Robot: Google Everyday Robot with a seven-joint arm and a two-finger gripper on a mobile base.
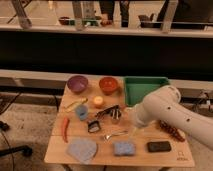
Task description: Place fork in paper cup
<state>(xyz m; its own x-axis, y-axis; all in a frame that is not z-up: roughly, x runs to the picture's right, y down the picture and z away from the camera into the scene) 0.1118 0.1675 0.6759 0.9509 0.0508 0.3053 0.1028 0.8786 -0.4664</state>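
The fork (115,134), slim and silver, lies flat on the wooden table (100,159) near its front middle, just above the blue sponge (124,148). My white arm (160,112) reaches in from the right and hangs over the table's right half. Its lower end stops just right of the fork. My gripper sits at that end, mostly hidden behind the arm's bulk, and nothing shows in its grasp. A pale shape (135,131) under the arm is a finger of my gripper. The arm covers the rest of it.
At the back stand a purple bowl (77,83), an orange bowl (108,85) and a green tray (145,87). A black-handled utensil (106,111), a metal cup (116,119), a red chili (65,129), a grey cloth (82,149) and a black block (159,146) lie around the fork.
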